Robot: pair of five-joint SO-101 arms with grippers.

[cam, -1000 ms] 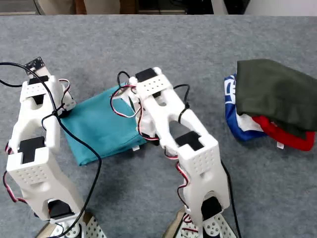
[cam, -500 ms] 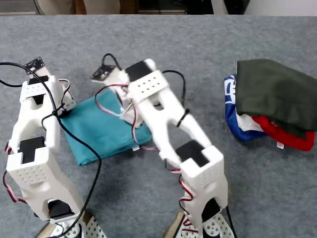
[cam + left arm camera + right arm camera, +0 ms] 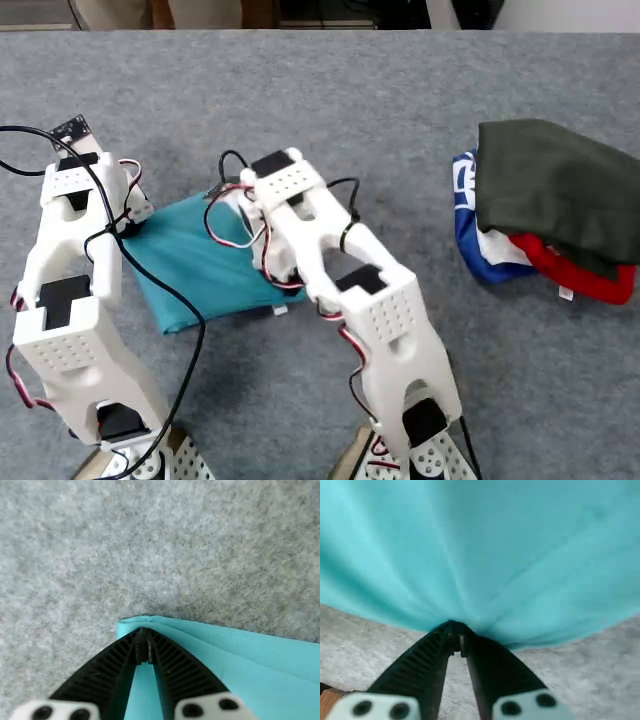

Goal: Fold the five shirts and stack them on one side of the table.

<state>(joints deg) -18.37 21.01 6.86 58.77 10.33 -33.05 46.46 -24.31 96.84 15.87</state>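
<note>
A loose pile (image 3: 555, 200) (olive, blue-white and red shirts visible) sits on the desk's (image 3: 400, 100) right side, while the teal shirt (image 3: 200, 260) lies between the arms, part-folded and unstacked, with the left claw (image 3: 143, 647) and right claw (image 3: 455, 640) each clamped on an edge.

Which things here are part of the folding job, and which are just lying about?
Job: teal shirt, held by left gripper and right gripper; green shirt, blue shirt, red shirt piled together.
Lying about: grey table, black cable.

The gripper (image 3: 143, 647) pinches the teal shirt's (image 3: 240, 652) corner.
</note>
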